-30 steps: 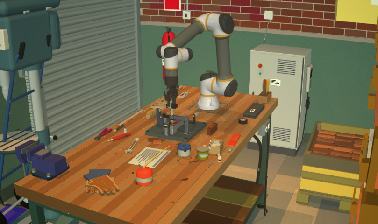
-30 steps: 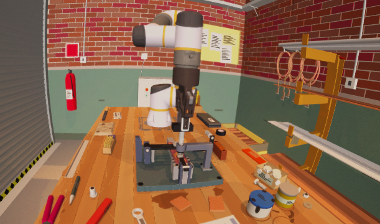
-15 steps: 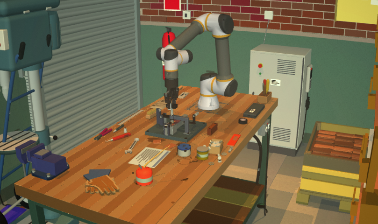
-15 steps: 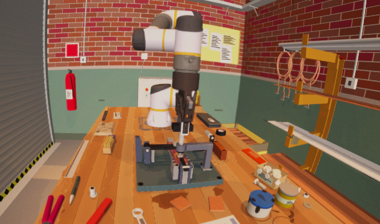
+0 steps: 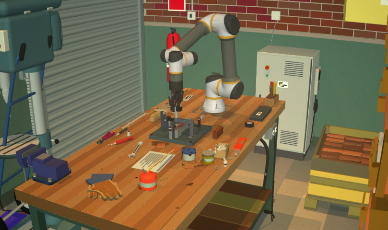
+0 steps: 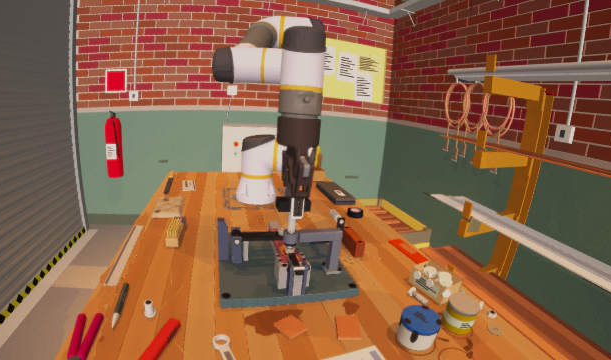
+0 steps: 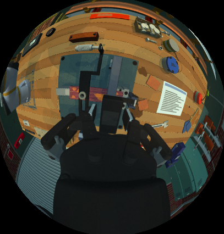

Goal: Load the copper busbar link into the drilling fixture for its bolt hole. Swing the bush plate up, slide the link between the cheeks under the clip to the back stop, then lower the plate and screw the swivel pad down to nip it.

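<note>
In the middle of the workbench the drilling fixture [image 5: 180,129] [image 6: 287,260] sits on its dark base plate. The copper busbar link [image 7: 93,94] [image 6: 291,256] lies between the cheeks, and the bush plate [image 6: 290,236] is down flat across it. The swivel pad screw [image 6: 291,225] [image 5: 176,115] stands upright through the plate, and its black head [image 7: 82,95] shows between the fingers in the wrist camera. My gripper [image 5: 175,107] [image 6: 296,204] hangs straight above that screw. Its fingers are around its head and hold it.
The fixture's rear post [image 5: 162,116] and side handle [image 5: 200,118] rise close beside the gripper. A brown block [image 5: 218,132], a brush [image 5: 154,116], solder spools [image 5: 189,154], a wrench [image 5: 135,149] and pliers [image 5: 105,136] lie scattered around the base plate.
</note>
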